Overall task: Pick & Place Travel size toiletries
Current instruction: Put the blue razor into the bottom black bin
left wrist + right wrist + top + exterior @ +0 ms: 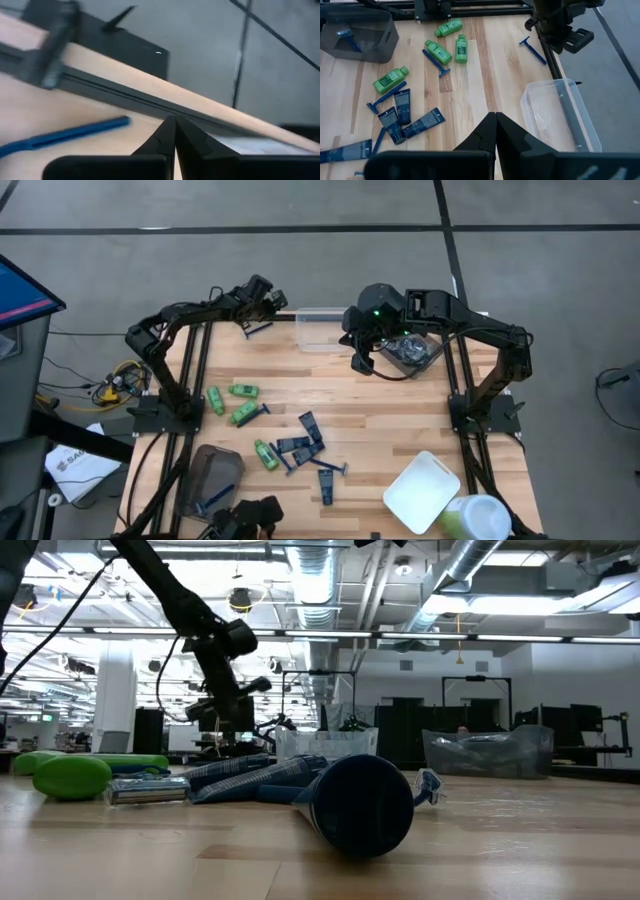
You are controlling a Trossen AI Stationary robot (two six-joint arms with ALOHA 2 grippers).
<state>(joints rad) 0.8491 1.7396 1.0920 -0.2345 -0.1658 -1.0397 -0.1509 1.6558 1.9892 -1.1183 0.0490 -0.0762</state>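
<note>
**Both grippers clenched empty over a table strewn with toiletries**

The butcher-block table (380, 405) stands on a grey floor crossed by dark lines; from table height, the room behind shows ceiling ducts, strip lights and dark racks. The landmark is the clear tub (320, 328) at the table's far edge.

The left gripper (268, 298) hangs just left of the clear tub, its fingers (165, 137) pressed together on nothing. A blue razor (257, 330) lies on the wood just beside it, not held. The right gripper (362, 358) hovers just right of the clear tub, its fingers (492, 130) also clenched, empty.

Most of the travel size toiletries lie well toward the near side from the clear tub: green mini bottles (243, 391), navy tubes (310, 426) and more razors (330, 468) scattered in a loose cluster. A grey-brown tub (212, 476) near the front left corner holds one razor. Right of the clear tub sits a bin with crumpled clear plastic (412, 350), partly under the right arm. A white tub (422, 492) and a white-lidded green container (472, 518) sit at the front right, well away.

In the low view, a navy tube's round end (362, 808) blocks much of the table behind it.
</note>
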